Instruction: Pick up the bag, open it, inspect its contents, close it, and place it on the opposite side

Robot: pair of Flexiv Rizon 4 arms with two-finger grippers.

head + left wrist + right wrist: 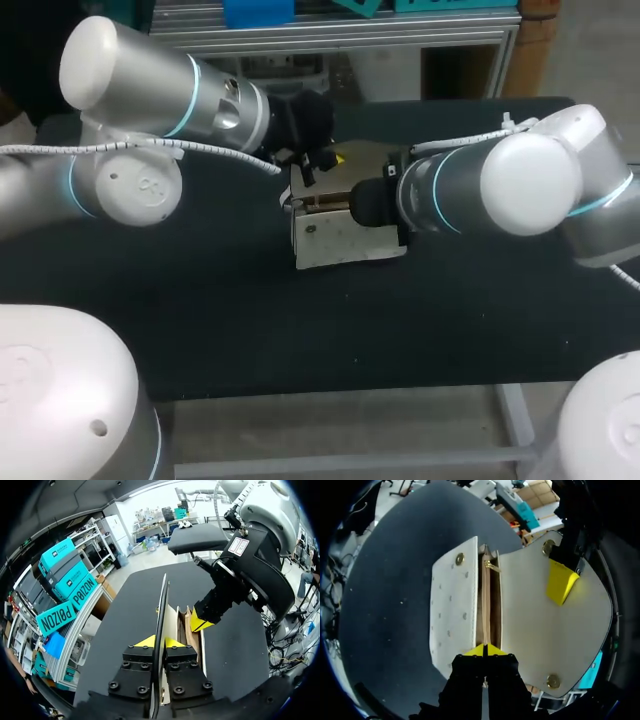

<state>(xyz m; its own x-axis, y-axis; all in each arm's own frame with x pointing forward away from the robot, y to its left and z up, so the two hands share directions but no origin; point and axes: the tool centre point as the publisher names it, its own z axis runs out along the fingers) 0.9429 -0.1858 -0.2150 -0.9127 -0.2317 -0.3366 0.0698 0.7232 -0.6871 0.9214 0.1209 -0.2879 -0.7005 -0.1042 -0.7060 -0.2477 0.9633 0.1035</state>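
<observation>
The cream bag [345,240] stands in the middle of the black table with its flap lifted. My left gripper [320,160] is at the bag's far side; in the left wrist view it [157,642] is shut on the thin flap [162,597], seen edge-on. My right gripper [352,205] comes in from the right. In its own view it [485,650] is shut at the zipped divider in the bag's mouth. The studded front panel [452,615], tan lining [489,605], a brass zip pull [492,566] and the flap's underside [555,635] show there. The left gripper's yellow finger [560,580] lies on the flap.
The black table top [200,300] spreads round the bag, with its front edge [330,392] nearest me. The thick bodies of both arms hang over the table left and right of the bag.
</observation>
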